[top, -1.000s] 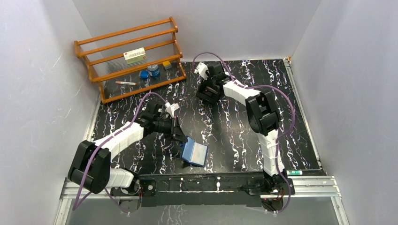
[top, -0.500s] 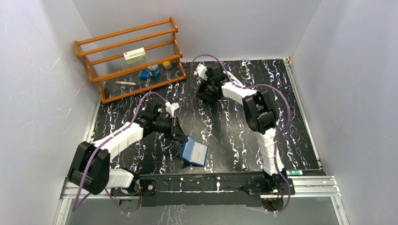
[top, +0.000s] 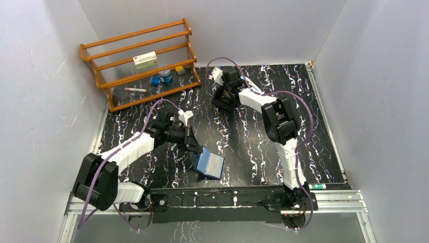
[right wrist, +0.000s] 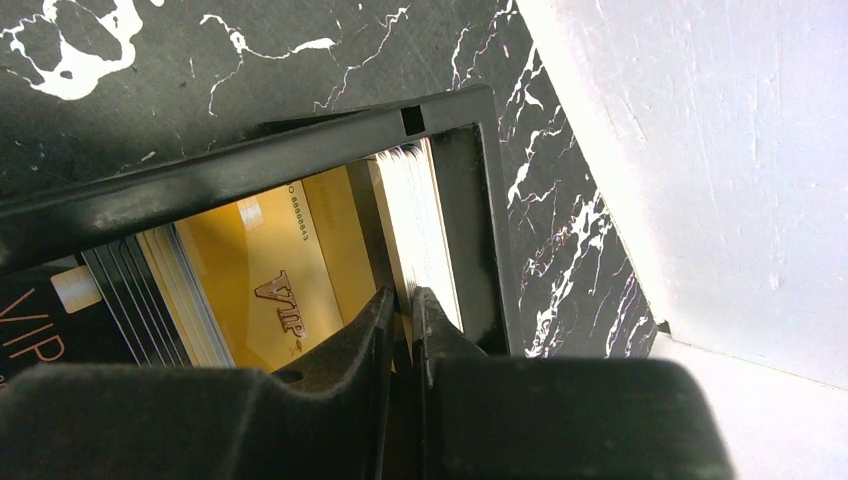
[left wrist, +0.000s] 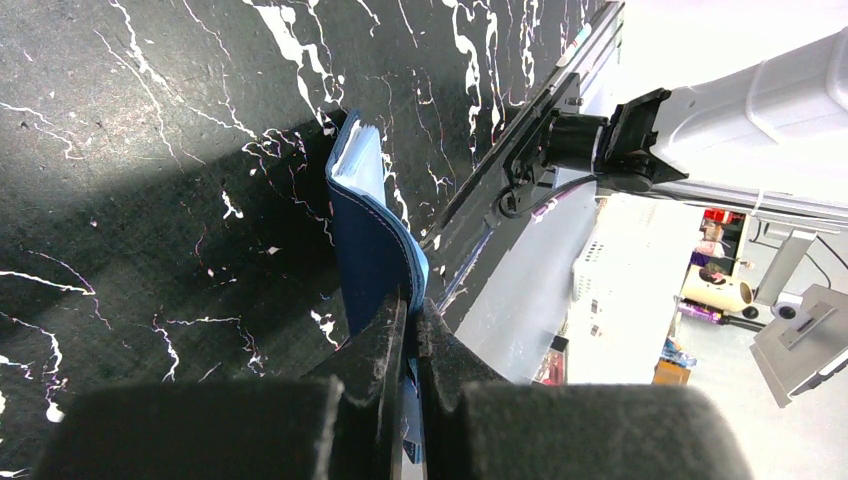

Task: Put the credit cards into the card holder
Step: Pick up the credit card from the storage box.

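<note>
Your left gripper (left wrist: pixel 410 300) is clamped tight on the card holder (left wrist: pixel 370 230), its jaws pressed against a blue flap from either side. The holder is held up in the air, clear of the worktop (top: pixel 253 147), close to the near edge and about midway along it. In the top view it is partly open and its lighter blue inside faces up and to the right.

Your right gripper (right wrist: pixel 403 300) is well apart from it, towards the far edge and near its middle, reaching down into a black tray (right wrist: pixel 300 150). The credit cards (right wrist: pixel 425 220) are in that tray: a pale bunch stands upright against the end wall, and gold ones printed VIP lean beside it. The jaws are drawn to a narrow slit astride the pale bunch's top edge. You cannot tell whether they actually pinch a card.
</note>
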